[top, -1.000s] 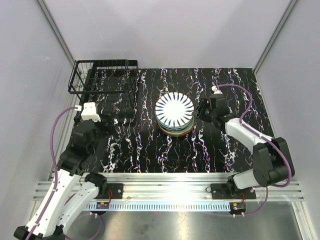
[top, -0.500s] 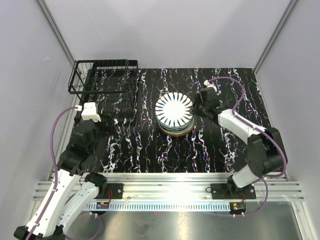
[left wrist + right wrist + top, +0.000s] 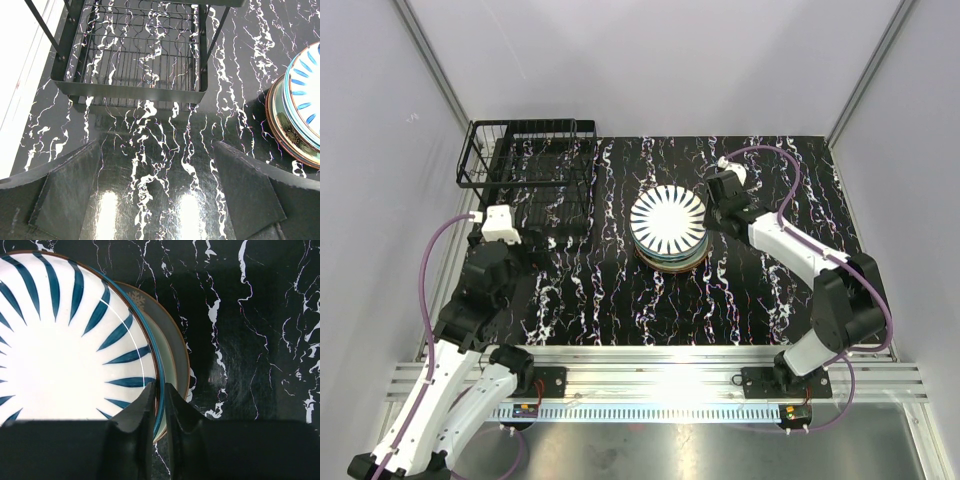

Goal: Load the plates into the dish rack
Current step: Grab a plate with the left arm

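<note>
**Right arm pinches the top plate; the rack lies across the stack from it**

Nearest to us, on the left, the left gripper (image 3: 159, 197) hangs high over the marbled table (image 3: 620, 300) with its fingers spread wide and nothing between them. Its wrist view looks straight ahead at the dish rack (image 3: 131, 60), which holds no plate.

In the middle of the table the plates (image 3: 667, 232) sit in one flat stack. The striped plate (image 3: 60, 350) is on top, and the rims of the lower plates (image 3: 176, 360) peek out from under its right edge.

The right gripper (image 3: 159, 390) is at the far right edge of that stack. Its jaws are drawn in to a narrow slit, one finger over the striped face and the other outside the rim, with the rim running through the slit. We read that as a pinch on the striped plate, which lies level on the stack and has not been lifted.

Farthest off, the dish rack stands in the far left corner of the table, well apart from the stack.

The coming move turns on this: the rack lies to the left of the stack and farther back, on the opposite side from the right gripper's hold. The plate would have to travel leftward across the stack and tip from flat onto its edge. The left arm is the nearer one to the rack. It seems to us well placed to receive or steady the plate.
</note>
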Available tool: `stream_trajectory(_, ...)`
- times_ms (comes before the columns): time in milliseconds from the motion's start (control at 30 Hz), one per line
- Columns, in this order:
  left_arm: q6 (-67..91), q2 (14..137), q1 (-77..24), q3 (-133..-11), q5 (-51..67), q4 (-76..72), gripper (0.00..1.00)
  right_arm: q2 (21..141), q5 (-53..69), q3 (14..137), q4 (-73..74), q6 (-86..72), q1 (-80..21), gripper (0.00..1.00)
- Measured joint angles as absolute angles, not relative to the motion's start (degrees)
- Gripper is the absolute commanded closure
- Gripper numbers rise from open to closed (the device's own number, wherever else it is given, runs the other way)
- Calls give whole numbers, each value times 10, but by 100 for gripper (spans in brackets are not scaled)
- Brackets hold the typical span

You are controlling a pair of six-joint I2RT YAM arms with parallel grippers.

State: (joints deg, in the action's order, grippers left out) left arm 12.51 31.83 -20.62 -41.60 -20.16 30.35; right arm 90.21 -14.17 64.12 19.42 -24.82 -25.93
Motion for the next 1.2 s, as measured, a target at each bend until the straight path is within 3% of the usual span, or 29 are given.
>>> stream_trajectory(233,125,315,-206,-416,-201,303,1,909,-145,647,199,-242,-263,84)
stream_trajectory(367,125,315,-206,-416,-201,303,1,910,-145,650,201,-240,-263,77)
stream_trajectory(500,125,315,-206,-416,-200,303,1,914,-145,654,205,-238,-263,92)
stream_trajectory(633,125,315,-206,-416,-200,303,1,915,-145,657,208,-237,-263,100)
stream_trajectory(1200,125,316,-206,-416,-199,303,1,914,-144,702,279,-235,-263,100)
